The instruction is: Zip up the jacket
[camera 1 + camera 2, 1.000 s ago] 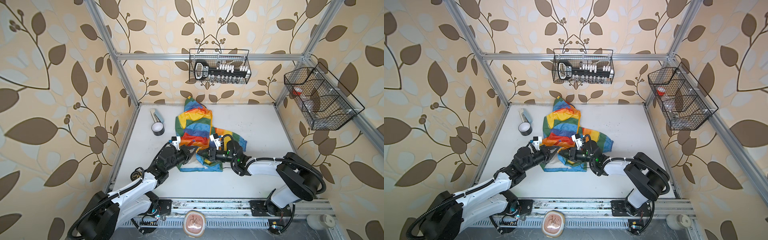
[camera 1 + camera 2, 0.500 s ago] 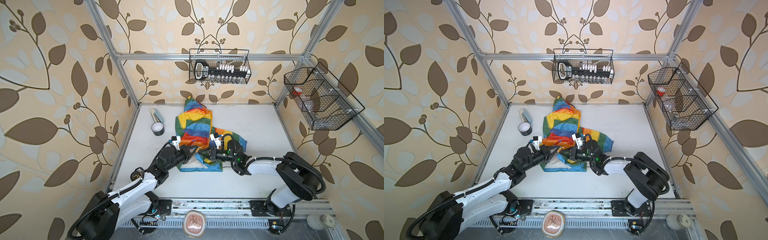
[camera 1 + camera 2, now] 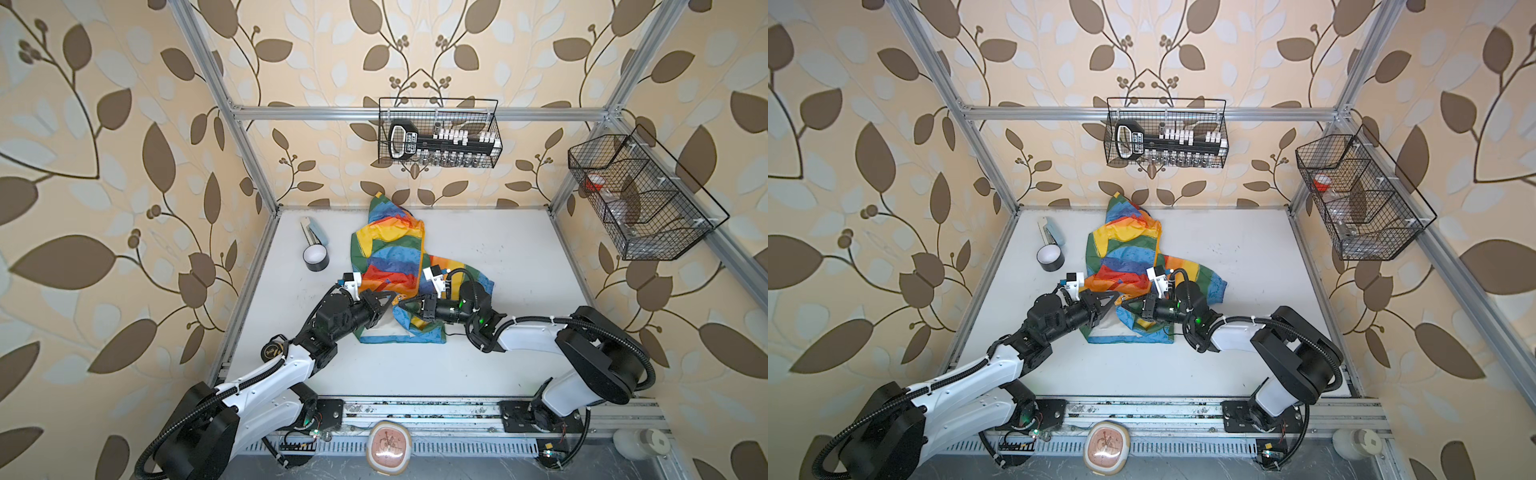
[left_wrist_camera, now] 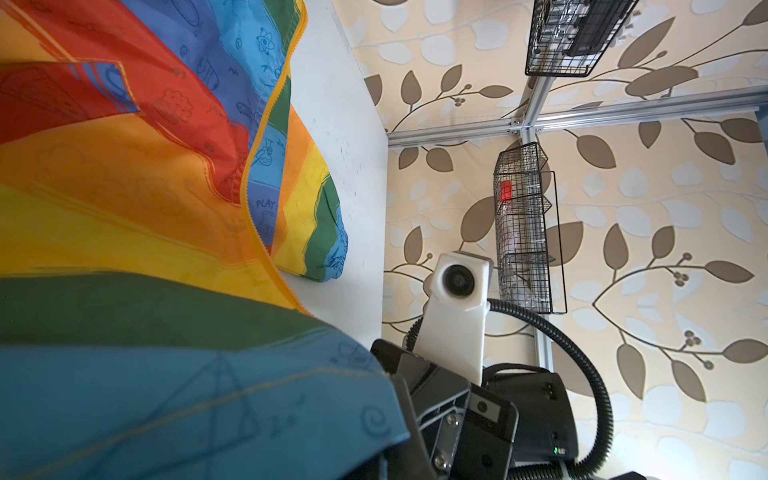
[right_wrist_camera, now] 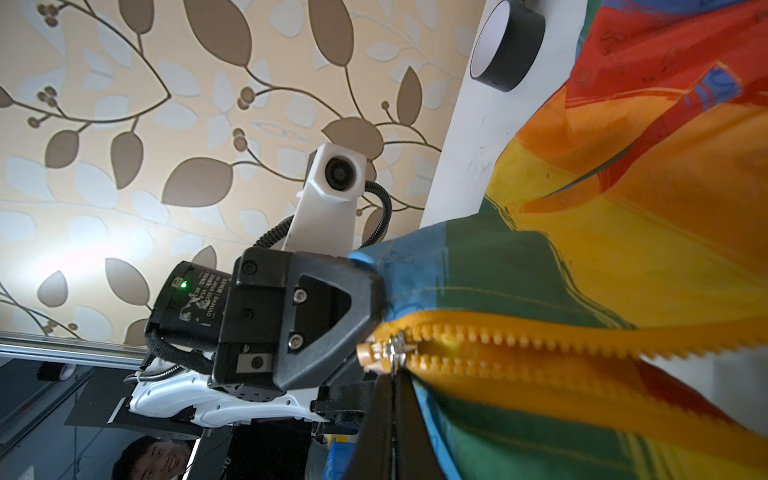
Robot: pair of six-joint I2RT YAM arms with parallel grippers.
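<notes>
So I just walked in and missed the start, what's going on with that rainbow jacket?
Two robot arms are zipping up the jacket, crumpled on the white table. The left hand is shut on the blue hem beside the bottom of the orange zipper. The right hand is shut at the slider, apparently pinching its pull. The slider sits at the bottom end and the teeth beyond it are apart, so zipping has barely begun.

One rainbow-block fabric jacket [image 3: 390, 253] mid-frame, two black-and-white robot arms [image 3: 266, 380] [image 3: 530, 334] at the bottom, and two black wire baskets [image 3: 440, 133] [image 3: 644, 199] on the walls, top centre and right. Plus one black roll of tape [image 3: 316, 258] and one small pale blue-and-white flat thing [image 3: 313, 230], both left of the jacket.
</notes>
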